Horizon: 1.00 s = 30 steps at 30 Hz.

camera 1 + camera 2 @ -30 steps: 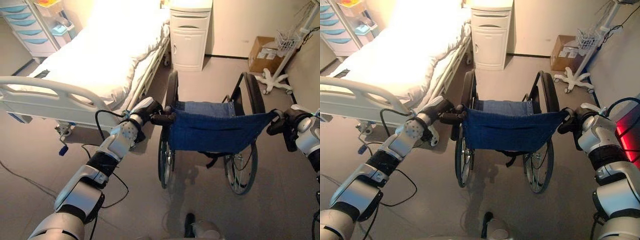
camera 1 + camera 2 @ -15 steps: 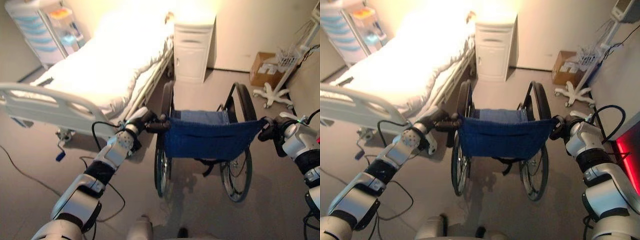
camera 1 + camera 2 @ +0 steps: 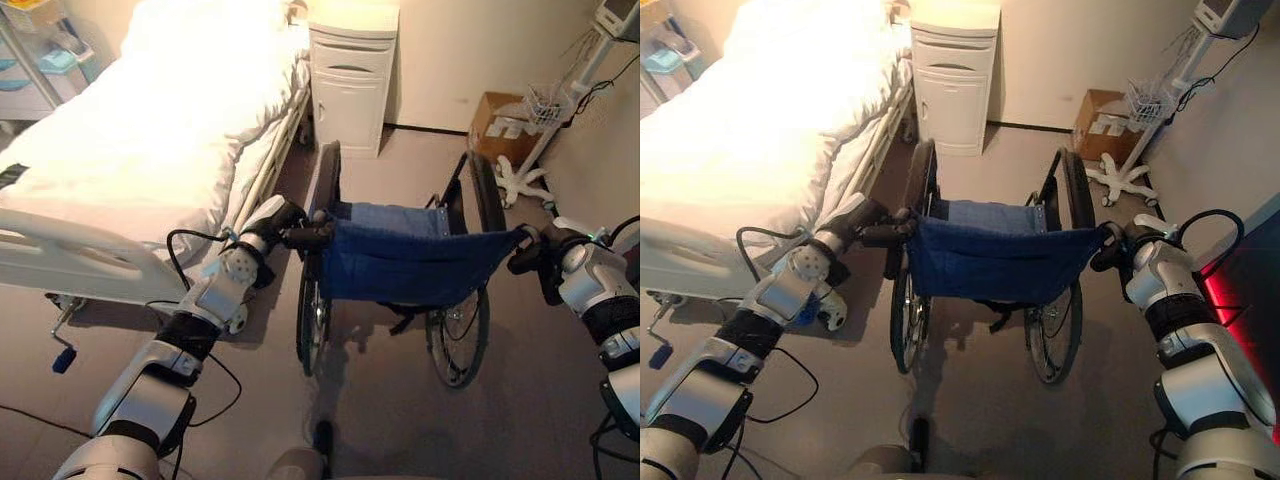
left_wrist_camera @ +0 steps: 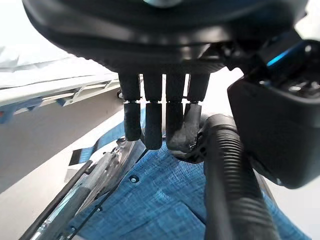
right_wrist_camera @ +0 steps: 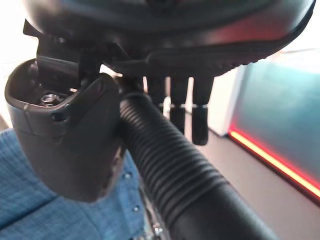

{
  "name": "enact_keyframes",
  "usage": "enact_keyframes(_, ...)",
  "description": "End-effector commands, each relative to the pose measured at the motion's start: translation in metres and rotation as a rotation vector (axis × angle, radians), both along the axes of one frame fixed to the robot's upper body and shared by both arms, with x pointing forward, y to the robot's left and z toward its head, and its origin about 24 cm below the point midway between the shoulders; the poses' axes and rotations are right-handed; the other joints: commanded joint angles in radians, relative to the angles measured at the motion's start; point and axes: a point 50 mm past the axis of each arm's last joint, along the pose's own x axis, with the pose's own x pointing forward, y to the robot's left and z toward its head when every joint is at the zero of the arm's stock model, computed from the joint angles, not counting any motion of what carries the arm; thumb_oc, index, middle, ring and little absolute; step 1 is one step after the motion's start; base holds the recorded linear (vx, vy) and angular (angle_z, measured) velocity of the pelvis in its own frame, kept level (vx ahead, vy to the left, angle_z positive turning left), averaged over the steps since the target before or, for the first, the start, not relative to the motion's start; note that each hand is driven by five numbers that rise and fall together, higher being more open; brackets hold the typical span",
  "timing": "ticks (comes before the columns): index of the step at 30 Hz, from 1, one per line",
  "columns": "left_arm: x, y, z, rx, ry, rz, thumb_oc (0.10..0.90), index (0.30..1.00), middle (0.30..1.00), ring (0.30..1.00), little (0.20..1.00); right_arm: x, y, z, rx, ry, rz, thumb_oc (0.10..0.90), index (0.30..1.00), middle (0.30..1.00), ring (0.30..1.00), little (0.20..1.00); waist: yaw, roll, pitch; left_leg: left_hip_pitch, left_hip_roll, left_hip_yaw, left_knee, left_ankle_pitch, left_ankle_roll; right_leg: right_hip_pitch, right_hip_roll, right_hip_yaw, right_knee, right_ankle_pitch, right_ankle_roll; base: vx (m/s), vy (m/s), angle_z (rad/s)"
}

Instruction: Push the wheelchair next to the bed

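Wheelchair (image 3: 405,265): stands on the grey floor (image 3: 500,420), just beside the bed's long side, near its foot end; the blue back cloth faces the robot, the big wheels are upright.
Left hand (image 3: 300,232): the fingers (image 4: 152,127) are curled over the black ribbed left push handle (image 4: 235,195), holding it.
Right hand (image 3: 540,255): the fingers (image 5: 199,117) and the thumb are wrapped around the right push handle (image 5: 175,170).
Bed (image 3: 150,130): white bedding, a white footboard rail near the robot's left arm.
Bedside cabinet (image 3: 350,70): white, at the head of the bed, against the wall.
Cardboard box (image 3: 500,122): on the floor by the wall, beside a white wheeled stand (image 3: 525,170).
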Motion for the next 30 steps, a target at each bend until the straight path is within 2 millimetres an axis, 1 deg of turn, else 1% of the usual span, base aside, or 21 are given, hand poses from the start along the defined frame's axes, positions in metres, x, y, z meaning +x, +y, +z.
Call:
enact_keyframes(1, -0.016, 0.040, -0.047, 0.150, 0.197, 0.166, 0.400, 0.300, 0.300, 0.300, 0.300, 0.029, 0.111, 0.003, -0.060, -0.101, 0.538, 0.400, 0.300, 0.300, 0.300, 0.300, 0.140, -0.042, 0.001, -0.094, -0.015, 0.054, 0.071, -0.030, -0.057, 0.053, -0.191, 0.098, 0.018, 0.256, 0.141, 0.13, 0.177, 0.00)
enact_keyframes(2, -0.015, 0.038, -0.048, 0.132, 0.192, 0.177, 0.400, 0.300, 0.300, 0.300, 0.300, 0.030, 0.113, 0.003, -0.067, -0.117, 0.548, 0.400, 0.300, 0.300, 0.300, 0.300, 0.141, -0.045, -0.005, -0.103, -0.024, 0.053, 0.072, -0.032, -0.048, 0.057, -0.182, 0.113, 0.059, 0.275, 0.143, 0.08, 0.136, -0.08)
enact_keyframes(3, -0.015, 0.037, -0.048, 0.130, 0.193, 0.177, 0.400, 0.300, 0.300, 0.300, 0.300, 0.030, 0.113, 0.003, -0.068, -0.119, 0.550, 0.400, 0.300, 0.300, 0.300, 0.300, 0.142, -0.045, -0.006, -0.105, -0.026, 0.054, 0.073, -0.033, -0.046, 0.056, -0.181, 0.115, 0.066, 0.277, 0.144, 0.10, 0.141, 0.02)
enact_keyframes(4, -0.015, 0.036, -0.050, 0.115, 0.199, 0.183, 0.400, 0.300, 0.300, 0.300, 0.300, 0.029, 0.112, 0.000, -0.070, -0.128, 0.555, 0.400, 0.300, 0.300, 0.300, 0.300, 0.139, -0.049, -0.011, -0.106, -0.037, 0.054, 0.075, -0.035, -0.037, 0.048, -0.167, 0.127, 0.100, 0.306, 0.148, 0.16, 0.130, 0.13)
enact_keyframes(5, -0.018, 0.035, -0.055, 0.080, 0.207, 0.192, 0.400, 0.300, 0.300, 0.300, 0.300, 0.027, 0.110, -0.003, -0.065, -0.137, 0.557, 0.400, 0.300, 0.300, 0.300, 0.300, 0.131, -0.052, -0.018, -0.090, -0.048, 0.053, 0.078, -0.047, -0.026, 0.012, -0.152, 0.134, 0.160, 0.342, 0.152, 0.25, 0.144, 0.24)
enact_keyframes(6, -0.020, 0.034, -0.060, 0.061, 0.216, 0.194, 0.400, 0.300, 0.300, 0.300, 0.300, 0.025, 0.110, -0.004, -0.060, -0.139, 0.557, 0.400, 0.300, 0.300, 0.300, 0.300, 0.122, -0.053, -0.019, -0.073, -0.051, 0.049, 0.080, -0.058, -0.020, -0.022, -0.147, 0.136, 0.173, 0.346, 0.148, 0.23, 0.095, 0.28)
enact_keyframes(7, -0.020, 0.034, -0.060, 0.056, 0.217, 0.195, 0.400, 0.300, 0.300, 0.300, 0.300, 0.025, 0.110, -0.004, -0.059, -0.138, 0.557, 0.400, 0.300, 0.300, 0.300, 0.300, 0.121, -0.053, -0.019, -0.070, -0.052, 0.049, 0.081, -0.060, -0.019, -0.027, -0.147, 0.136, 0.177, 0.344, 0.148, 0.24, 0.025, 0.34)
enact_keyframes(9, -0.025, 0.032, -0.067, 0.028, 0.221, 0.205, 0.400, 0.300, 0.300, 0.300, 0.300, 0.022, 0.107, -0.006, -0.051, -0.131, 0.553, 0.400, 0.300, 0.300, 0.300, 0.300, 0.099, -0.043, -0.013, -0.019, -0.051, 0.033, 0.082, -0.080, -0.018, -0.127, -0.139, 0.120, 0.139, 0.321, 0.133, 0.31, -0.013, 0.26)
enact_keyframes(10, -0.027, 0.034, -0.068, 0.013, 0.223, 0.213, 0.400, 0.300, 0.300, 0.300, 0.300, 0.022, 0.108, -0.004, -0.049, -0.129, 0.555, 0.400, 0.300, 0.300, 0.300, 0.300, 0.085, -0.036, -0.004, 0.014, -0.046, 0.026, 0.076, -0.090, -0.020, -0.189, -0.141, 0.112, 0.126, 0.327, 0.129, 0.35, -0.044, -0.16)
enact_keyframes(11, -0.030, 0.037, -0.069, -0.014, 0.221, 0.226, 0.400, 0.300, 0.300, 0.300, 0.300, 0.022, 0.109, -0.001, -0.050, -0.125, 0.558, 0.400, 0.300, 0.300, 0.300, 0.300, 0.062, -0.030, 0.013, 0.060, -0.047, 0.010, 0.063, -0.115, -0.018, -0.271, -0.147, 0.109, 0.115, 0.343, 0.129, 0.40, -0.087, -0.31)
enact_keyframes(12, -0.031, 0.039, -0.068, -0.046, 0.207, 0.238, 0.400, 0.300, 0.300, 0.300, 0.300, 0.021, 0.108, 0.001, -0.053, -0.123, 0.553, 0.400, 0.300, 0.300, 0.300, 0.300, 0.037, -0.035, 0.034, 0.101, -0.060, -0.011, 0.060, -0.148, -0.010, -0.355, -0.151, 0.117, 0.068, 0.378, 0.132, 0.43, -0.115, -0.34)
enact_keyframes(14, -0.030, 0.040, -0.064, -0.078, 0.187, 0.241, 0.400, 0.300, 0.300, 0.300, 0.300, 0.019, 0.102, 0.005, -0.067, -0.116, 0.529, 0.400, 0.300, 0.300, 0.300, 0.300, 0.007, -0.043, 0.055, 0.149, -0.079, -0.055, 0.070, -0.195, -0.004, -0.412, -0.154, 0.125, -0.045, 0.397, 0.141, 0.46, -0.161, 0.12)
enact_keyframes(15, -0.029, 0.039, -0.062, -0.084, 0.182, 0.234, 0.400, 0.300, 0.300, 0.300, 0.300, 0.019, 0.099, 0.009, -0.070, -0.112, 0.513, 0.400, 0.300, 0.300, 0.300, 0.300, -0.003, -0.046, 0.061, 0.165, -0.084, -0.073, 0.079, -0.211, -0.006, -0.426, -0.153, 0.126, -0.122, 0.392, 0.142, 0.44, -0.197, 0.72)
enact_keyframes(17, -0.026, 0.036, -0.059, -0.075, 0.187, 0.212, 0.400, 0.300, 0.300, 0.300, 0.300, 0.021, 0.095, 0.017, -0.074, -0.093, 0.484, 0.400, 0.300, 0.300, 0.300, 0.300, -0.010, -0.041, 0.067, 0.182, -0.074, -0.087, 0.106, -0.239, -0.015, -0.410, -0.150, 0.113, -0.208, 0.383, 0.139, 0.44, -0.248, 1.15)
enact_keyframes(20, -0.026, 0.035, -0.056, -0.056, 0.201, 0.185, 0.400, 0.300, 0.300, 0.300, 0.300, 0.022, 0.092, 0.022, -0.085, -0.066, 0.469, 0.400, 0.300, 0.300, 0.300, 0.300, -0.016, -0.047, 0.064, 0.200, -0.069, -0.092, 0.135, -0.274, -0.021, -0.403, -0.160, 0.126, -0.186, 0.389, 0.137, 0.38, -0.248, 1.13)
enact_keyframes(22, -0.025, 0.034, -0.056, -0.045, 0.201, 0.174, 0.400, 0.300, 0.300, 0.300, 0.300, 0.022, 0.087, 0.023, -0.087, -0.052, 0.458, 0.400, 0.300, 0.300, 0.300, 0.300, -0.025, -0.055, 0.056, 0.202, -0.066, -0.097, 0.156, -0.296, -0.022, -0.381, -0.152, 0.147, -0.153, 0.372, 0.137, 0.41, -0.292, 0.57)
enact_keyframes(24, -0.026, 0.036, -0.059, -0.076, 0.219, 0.190, 0.400, 0.300, 0.300, 0.300, 0.300, 0.022, 0.090, 0.019, -0.071, -0.028, 0.460, 0.400, 0.300, 0.300, 0.300, 0.300, -0.029, -0.056, 0.052, 0.204, -0.053, -0.095, 0.176, -0.311, -0.035, -0.391, -0.156, 0.146, -0.052, 0.363, 0.137, 0.36, -0.255, 0.92)
enact_keyframes(25, -0.026, 0.039, -0.057, -0.062, 0.215, 0.195, 0.400, 0.300, 0.300, 0.300, 0.300, 0.022, 0.089, 0.021, -0.073, -0.019, 0.469, 0.400, 0.300, 0.300, 0.300, 0.300, -0.036, -0.056, 0.055, 0.219, -0.010, -0.070, 0.173, -0.305, -0.064, -0.386, -0.161, 0.124, -0.036, 0.347, 0.134, 0.24, -0.180, 1.03)
enact_keyframes(26, -0.025, 0.039, -0.055, -0.057, 0.212, 0.197, 0.400, 0.300, 0.300, 0.300, 0.300, 0.022, 0.088, 0.022, -0.072, -0.017, 0.471, 0.400, 0.300, 0.300, 0.300, 0.300, -0.038, -0.055, 0.058, 0.221, 0.000, -0.063, 0.172, -0.304, -0.071, -0.381, -0.159, 0.120, -0.036, 0.342, 0.131, 0.29, -0.250, 0.72)
enact_keyframes(27, -0.024, 0.038, -0.054, -0.057, 0.208, 0.194, 0.400, 0.300, 0.300, 0.300, 0.300, 0.021, 0.086, 0.019, -0.075, -0.010, 0.473, 0.400, 0.300, 0.300, 0.300, 0.300, -0.050, -0.057, 0.064, 0.231, 0.035, -0.039, 0.169, -0.278, -0.088, -0.369, -0.153, 0.105, -0.054, 0.341, 0.122, 0.27, -0.241, 0.34)
enact_keyframes(30, -0.019, 0.034, -0.050, -0.029, 0.193, 0.178, 0.400, 0.300, 0.300, 0.300, 0.300, 0.022, 0.085, 0.019, -0.066, -0.020, 0.468, 0.400, 0.300, 0.300, 0.300, 0.300, -0.065, -0.045, 0.057, 0.265, 0.090, -0.020, 0.144, -0.192, -0.132, -0.341, -0.129, 0.062, -0.074, 0.318, 0.099, 0.23, -0.207, 0.37)
